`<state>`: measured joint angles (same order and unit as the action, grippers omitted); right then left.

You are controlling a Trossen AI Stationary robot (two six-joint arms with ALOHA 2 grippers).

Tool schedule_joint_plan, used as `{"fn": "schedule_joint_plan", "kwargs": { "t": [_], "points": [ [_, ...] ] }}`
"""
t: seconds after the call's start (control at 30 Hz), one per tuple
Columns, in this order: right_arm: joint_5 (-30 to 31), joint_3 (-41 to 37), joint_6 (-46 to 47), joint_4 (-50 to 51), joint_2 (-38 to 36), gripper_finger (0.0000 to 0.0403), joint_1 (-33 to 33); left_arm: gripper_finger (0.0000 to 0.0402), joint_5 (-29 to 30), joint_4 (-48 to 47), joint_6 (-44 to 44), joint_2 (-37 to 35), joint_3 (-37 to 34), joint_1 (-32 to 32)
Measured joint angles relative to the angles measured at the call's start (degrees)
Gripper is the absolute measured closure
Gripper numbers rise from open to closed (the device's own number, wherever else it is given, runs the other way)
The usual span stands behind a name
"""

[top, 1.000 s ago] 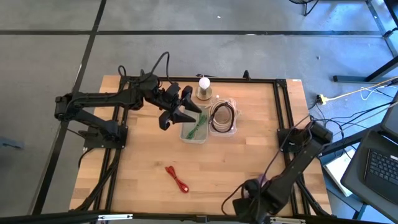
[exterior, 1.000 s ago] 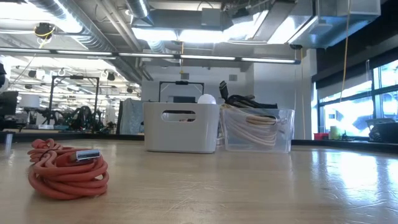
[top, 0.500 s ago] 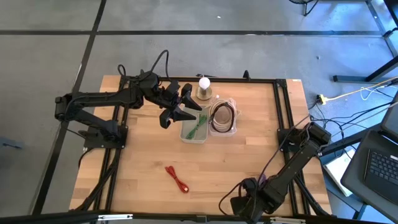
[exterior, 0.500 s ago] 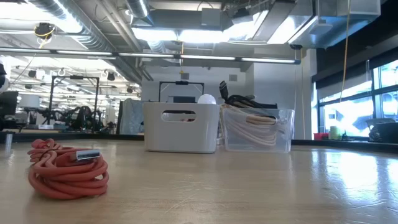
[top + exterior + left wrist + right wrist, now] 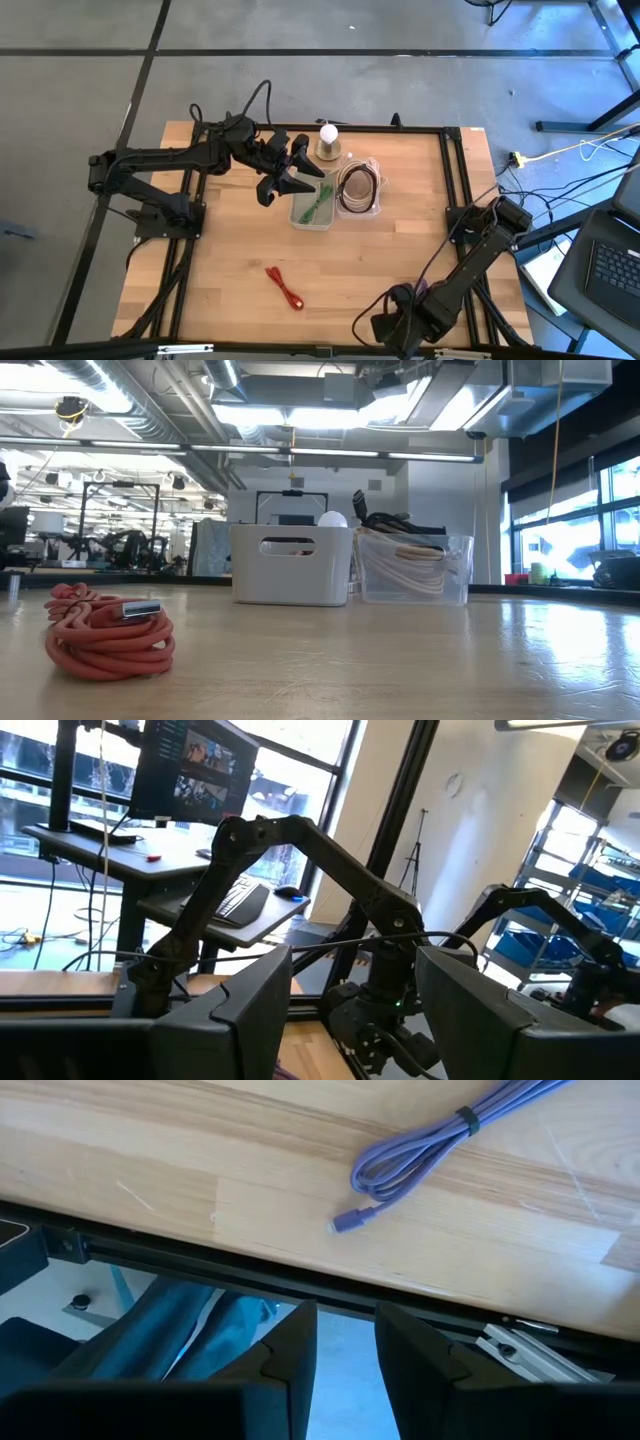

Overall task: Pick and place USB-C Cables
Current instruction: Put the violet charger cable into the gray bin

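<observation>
A red cable bundle [image 5: 285, 287] [image 5: 105, 632] lies on the table's near middle. A green cable [image 5: 316, 204] lies in the white bin [image 5: 300, 218] [image 5: 290, 565]. Beside it, cream coils and a black loop [image 5: 358, 186] fill the clear bin [image 5: 412, 568]. A purple cable [image 5: 430, 1145] lies flat near the table's near edge. My left gripper [image 5: 288, 187] [image 5: 355, 1020] hangs open above the white bin's left side, holding nothing. My right gripper [image 5: 388, 322] [image 5: 345, 1350] points down over the near edge, open by a narrow gap, short of the purple cable.
A white ball on a round metal base [image 5: 328, 140] stands behind the bins. A black frame rail [image 5: 300, 1275] runs along the table's near edge under my right gripper. Bare wood [image 5: 230, 250] lies left of the red cable.
</observation>
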<state>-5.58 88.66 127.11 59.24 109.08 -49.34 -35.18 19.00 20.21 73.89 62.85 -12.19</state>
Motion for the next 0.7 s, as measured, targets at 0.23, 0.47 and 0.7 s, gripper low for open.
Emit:
{"fn": "schedule_joint_plan", "kwargs": {
  "t": [0.23,0.47,0.7],
  "points": [
    [0.01,0.00,0.00,-0.02,0.00,0.0297,0.00,0.0194,0.13,0.02,0.13,0.00,0.00,0.00],
    [0.02,0.00,0.04,-0.04,0.00,0.0297,0.00,0.0194,0.16,0.02,0.20,0.00,0.00,0.02],
    [2.34,0.00,0.17,-0.04,-0.02,0.0297,0.00,0.0194,1.08,0.01,0.20,0.00,0.00,0.07]
  ]
}}
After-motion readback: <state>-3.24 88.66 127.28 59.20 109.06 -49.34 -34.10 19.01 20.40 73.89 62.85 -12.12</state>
